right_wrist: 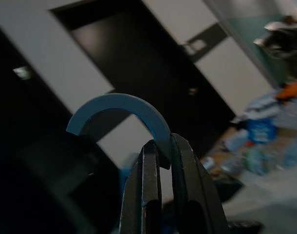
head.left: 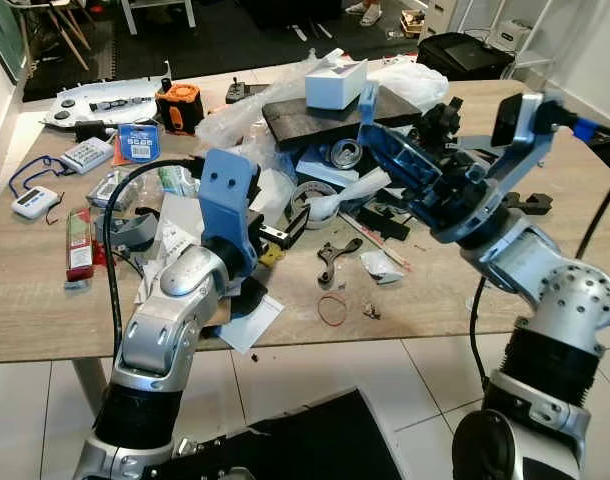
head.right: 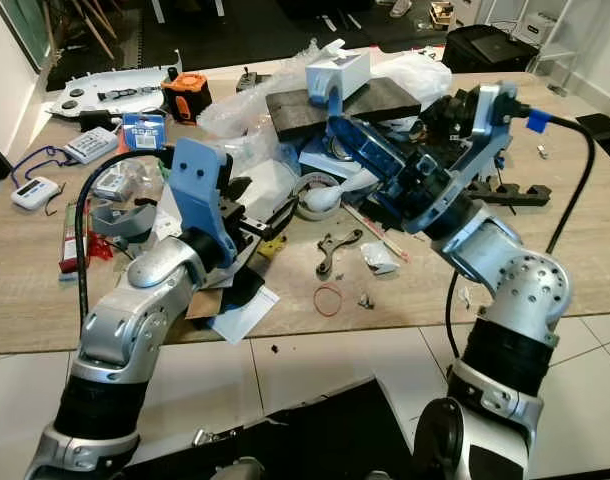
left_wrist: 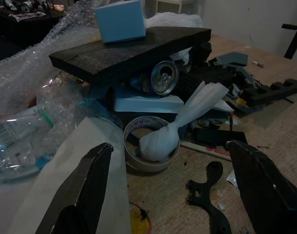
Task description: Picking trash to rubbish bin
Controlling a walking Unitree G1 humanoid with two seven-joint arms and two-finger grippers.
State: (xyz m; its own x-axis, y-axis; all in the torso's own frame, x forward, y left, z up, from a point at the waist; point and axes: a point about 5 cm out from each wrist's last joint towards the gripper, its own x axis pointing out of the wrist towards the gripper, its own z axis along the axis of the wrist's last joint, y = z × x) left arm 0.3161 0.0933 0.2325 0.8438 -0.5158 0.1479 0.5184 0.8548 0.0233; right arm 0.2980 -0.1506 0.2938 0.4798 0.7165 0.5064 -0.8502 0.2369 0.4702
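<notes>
Blue curved plastic piece (right_wrist: pixel 120 108) pinched, raised above table.

A cluttered wooden table (head.right: pixel 545 250) holds a black foam slab (head.right: pixel 335 105) with a white box (head.right: pixel 337 70) on top. Both silver arms reach over it. A red rubber band (head.right: pixel 328 299) lies near the front edge.

I can read no word, brand or number anywhere before me: the print on the blue-labelled packet (head.left: pixel 138 142), on the red packet (head.left: pixel 79 243) and on the clear bag (left_wrist: pixel 14 129) beside my fingers (left_wrist: pixel 83 187) is too small and blurred.
</notes>
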